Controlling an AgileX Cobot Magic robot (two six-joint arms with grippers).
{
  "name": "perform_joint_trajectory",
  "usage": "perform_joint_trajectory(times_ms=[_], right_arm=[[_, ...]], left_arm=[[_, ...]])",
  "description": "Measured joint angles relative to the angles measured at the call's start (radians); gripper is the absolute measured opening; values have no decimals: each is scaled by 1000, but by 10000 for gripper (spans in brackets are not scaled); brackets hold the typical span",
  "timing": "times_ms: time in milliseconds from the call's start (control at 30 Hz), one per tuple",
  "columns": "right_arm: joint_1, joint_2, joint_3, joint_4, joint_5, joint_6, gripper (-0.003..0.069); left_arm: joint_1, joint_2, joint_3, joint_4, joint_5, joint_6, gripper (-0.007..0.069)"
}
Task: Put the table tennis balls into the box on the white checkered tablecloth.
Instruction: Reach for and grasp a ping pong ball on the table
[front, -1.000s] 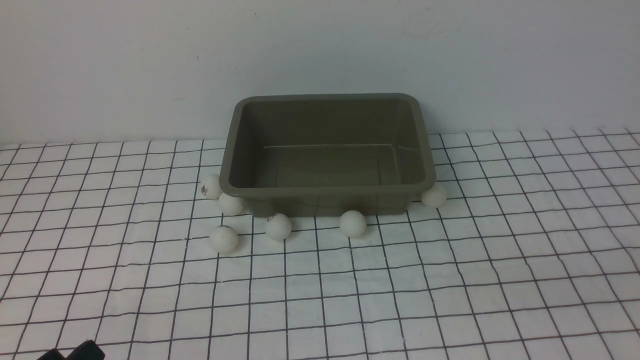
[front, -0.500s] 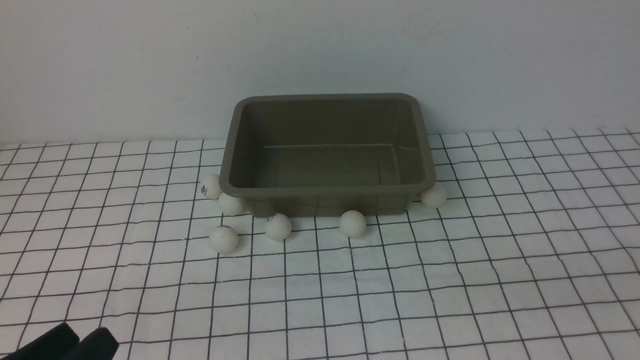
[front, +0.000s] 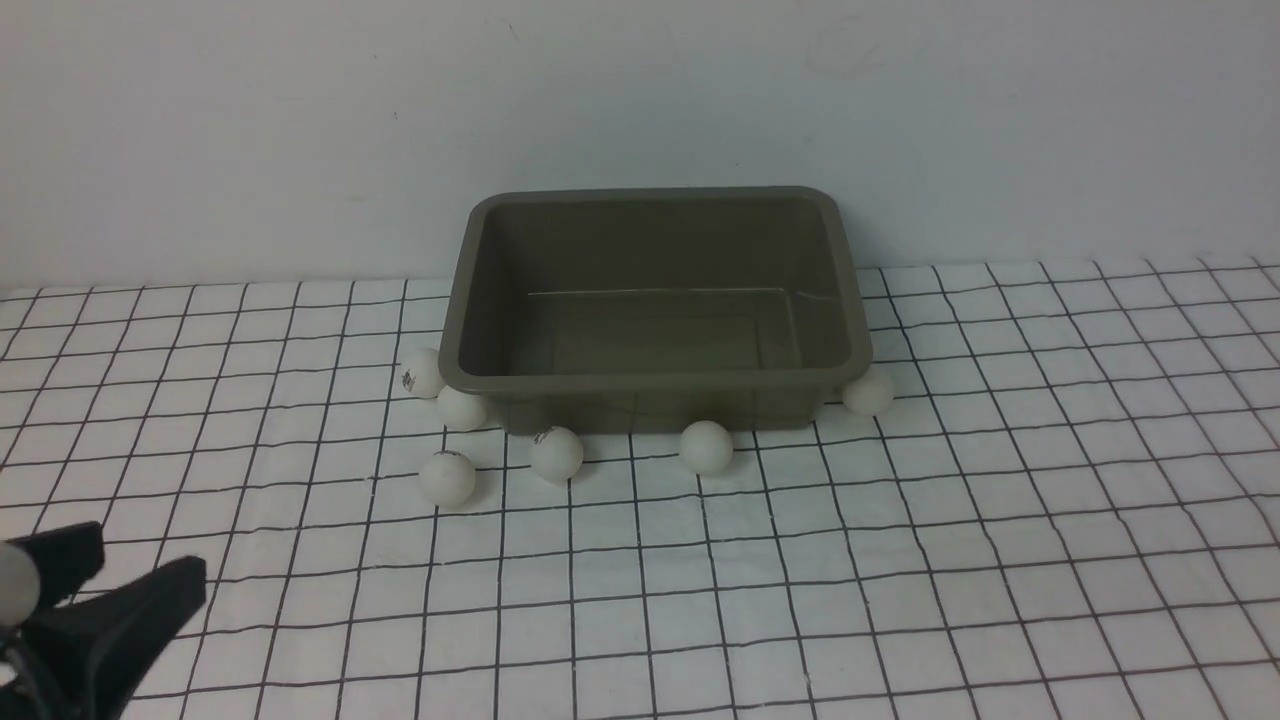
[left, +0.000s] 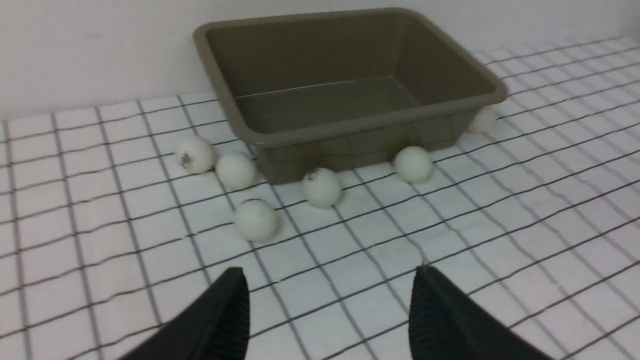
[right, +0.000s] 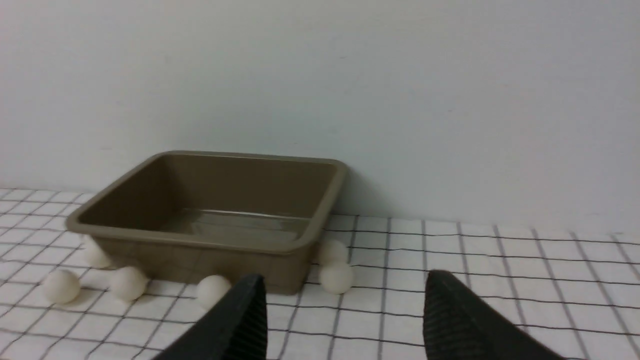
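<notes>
The olive-grey box (front: 655, 380) stands empty at the back middle of the white checkered tablecloth (front: 800, 560). Several white table tennis balls lie along its front and sides: two at its left front corner (front: 423, 372) (front: 461, 407), three in front (front: 447, 476) (front: 556, 452) (front: 705, 446), two at its right front corner (front: 867, 391). My left gripper (front: 145, 560) is open and empty at the near left, well short of the balls; its wrist view (left: 328, 272) shows the balls (left: 256, 220) ahead. My right gripper (right: 345, 276) is open and empty, out of the front view, facing the box (right: 200, 245).
A plain pale wall (front: 640, 100) rises right behind the box. The cloth is slightly wrinkled. In the right wrist view, two balls (right: 336, 277) (right: 332, 251) lie by the box's right front corner.
My left gripper has come up into the front view from the bottom-left corner and moved forward. The balls and the box have not moved.
</notes>
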Motion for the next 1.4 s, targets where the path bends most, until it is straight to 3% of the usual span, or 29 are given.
perform_joint_trajectory(times_ms=[233, 333, 533, 767, 1033, 1400], right_arm=[[0, 105, -5, 224, 109, -269, 390], [0, 202, -42, 303, 170, -330, 390], [0, 411, -183, 293, 267, -479, 390], [0, 678, -372, 236, 305, -494, 390], [0, 1009, -483, 53, 285, -496, 390], [0, 1409, -687, 91, 293, -500, 390]], left_arm=[[0, 144, -77, 248, 9, -126, 395], [0, 191, -87, 270, 6, -144, 395], [0, 219, -90, 266, -41, -142, 395], [0, 223, -90, 266, -68, -142, 395], [0, 223, -90, 266, -72, -142, 395], [0, 223, -90, 265, -72, -142, 395]])
